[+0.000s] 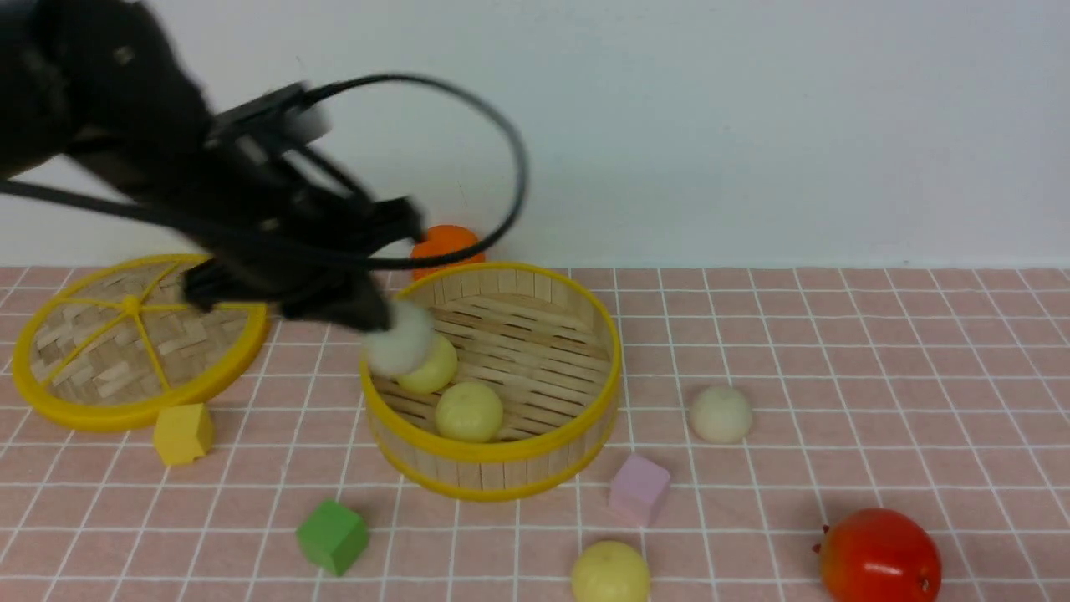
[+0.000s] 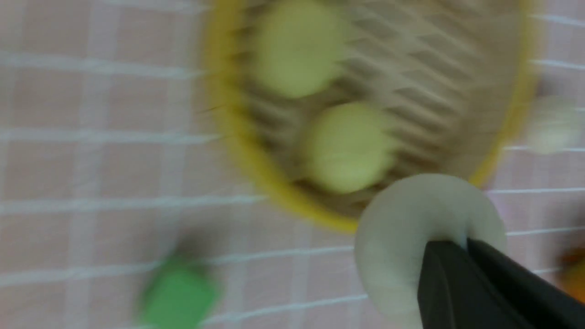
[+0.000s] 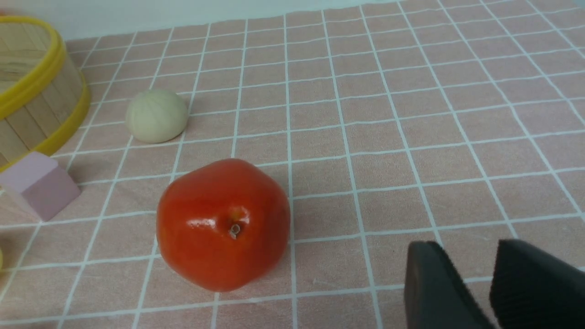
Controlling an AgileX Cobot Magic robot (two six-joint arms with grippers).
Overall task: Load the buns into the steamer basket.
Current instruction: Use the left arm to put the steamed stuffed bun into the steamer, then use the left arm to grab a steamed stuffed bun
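My left gripper (image 1: 380,322) is shut on an off-white bun (image 1: 399,347), pinching its soft side (image 2: 411,237) just above the left rim of the steamer basket (image 1: 501,456). The view is blurred by motion. Two pale yellow buns (image 1: 430,365) (image 1: 469,410) lie on the basket's slatted floor. Another off-white bun (image 1: 720,413) rests on the cloth to the basket's right, and a pale yellow bun (image 1: 610,573) sits at the front edge. My right gripper (image 3: 461,256) hovers open over bare cloth, holding nothing, and is out of the front view.
The flat woven lid (image 1: 125,334) lies at the left, an orange ball (image 1: 445,244) behind the basket. A red tomato-like fruit (image 1: 879,556) sits front right. A yellow block (image 1: 182,432), green cube (image 1: 332,535) and pink cube (image 1: 639,489) stand around the basket's front.
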